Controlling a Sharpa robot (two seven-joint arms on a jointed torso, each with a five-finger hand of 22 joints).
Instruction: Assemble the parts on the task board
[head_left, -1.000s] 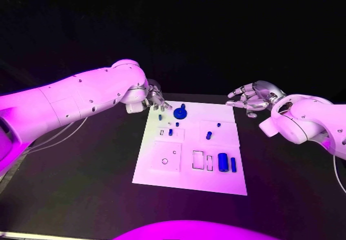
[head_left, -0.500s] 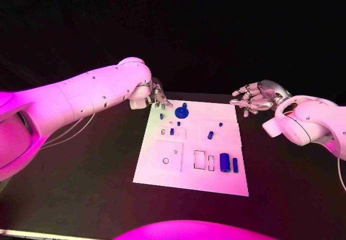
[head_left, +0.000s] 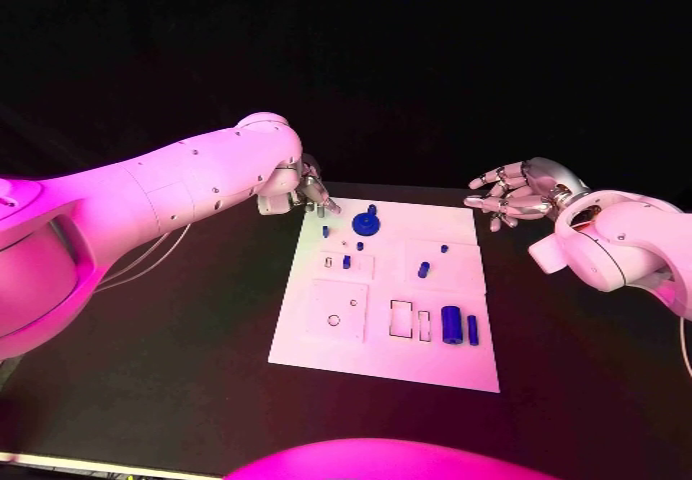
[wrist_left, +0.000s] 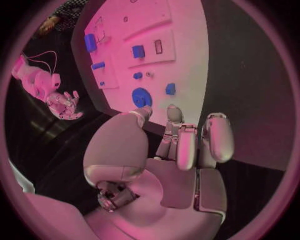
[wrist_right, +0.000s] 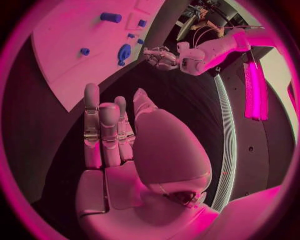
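Observation:
The white task board (head_left: 335, 345) lies in the middle of the black table. A round blue disc part (head_left: 366, 223) stands near its far edge, with small blue pieces (head_left: 423, 269) around it and two blue cylinders (head_left: 451, 324) near the right side. My left hand (head_left: 307, 190) hovers just off the board's far left corner, fingers loosely together, holding nothing. The left wrist view shows the left hand (wrist_left: 175, 150) pointing toward the disc (wrist_left: 141, 96). My right hand (head_left: 516, 195) hangs beyond the far right corner, fingers apart and empty; the right wrist view shows the right hand (wrist_right: 119, 145) off the board (wrist_right: 69, 55).
Black table (head_left: 159, 350) surrounds the board on all sides. Rectangular and round recesses (head_left: 401, 318) are sunk in the board's near half. A cable (head_left: 137, 262) runs under my left arm at the table's left.
My left arm has swung its elbow nearer, while its hand stays by the far left corner, slightly farther back. The right hand has drifted a little to the right.

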